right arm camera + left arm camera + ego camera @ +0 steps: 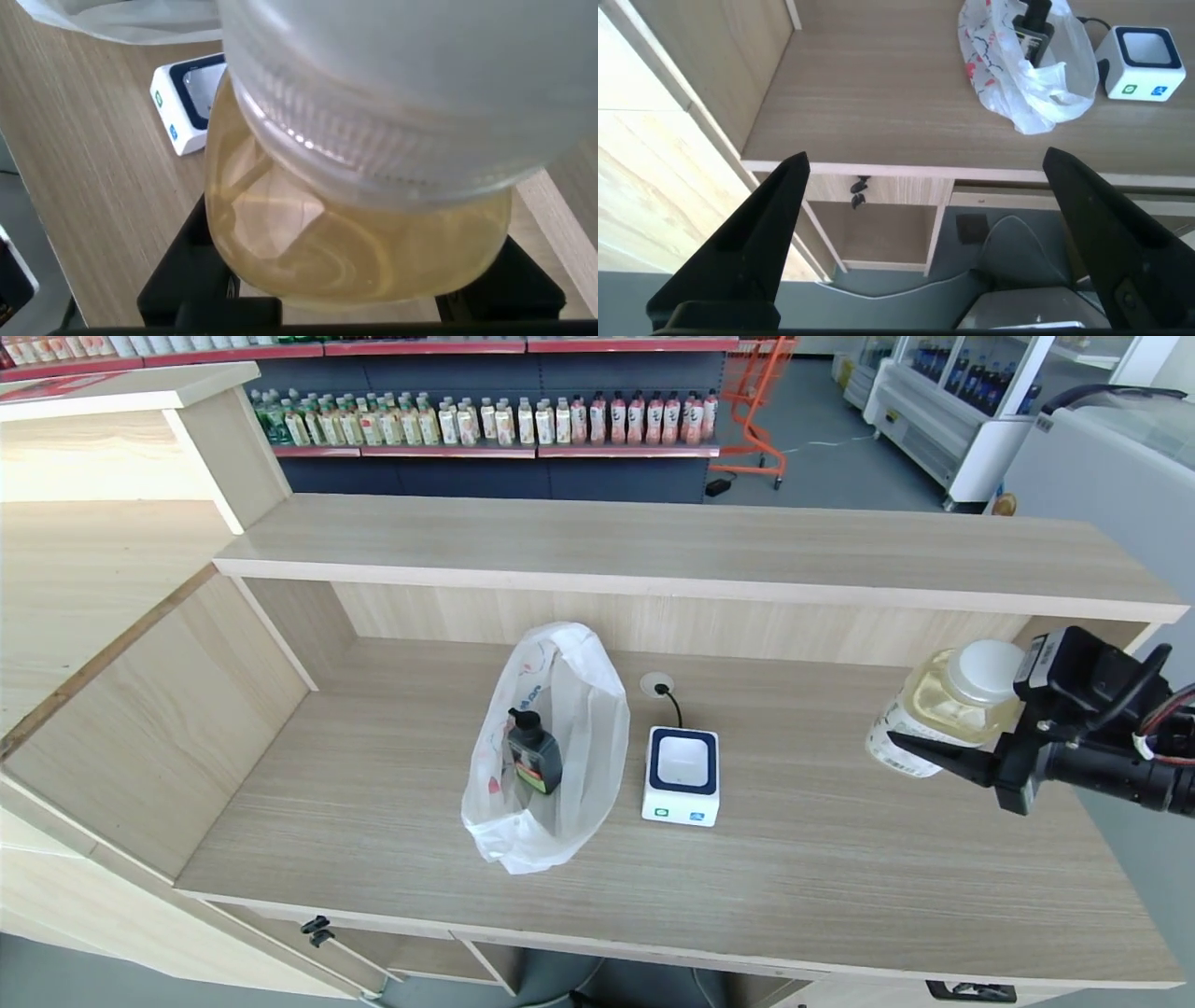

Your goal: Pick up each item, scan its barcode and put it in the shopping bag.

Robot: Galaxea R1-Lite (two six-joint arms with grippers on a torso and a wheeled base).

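Right gripper (924, 733), fingers clamped on a jar (943, 705) above the counter (840, 859), likely bound for the scanner (681, 775); left gripper (920, 252) fingers apart, idle.

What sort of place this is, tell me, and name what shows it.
Very likely a shop checkout: shelves of bottled drinks and a glass-door fridge stand behind the wooden counter, which carries a barcode scanner and a shopping bag; the right hand holds a bottle.
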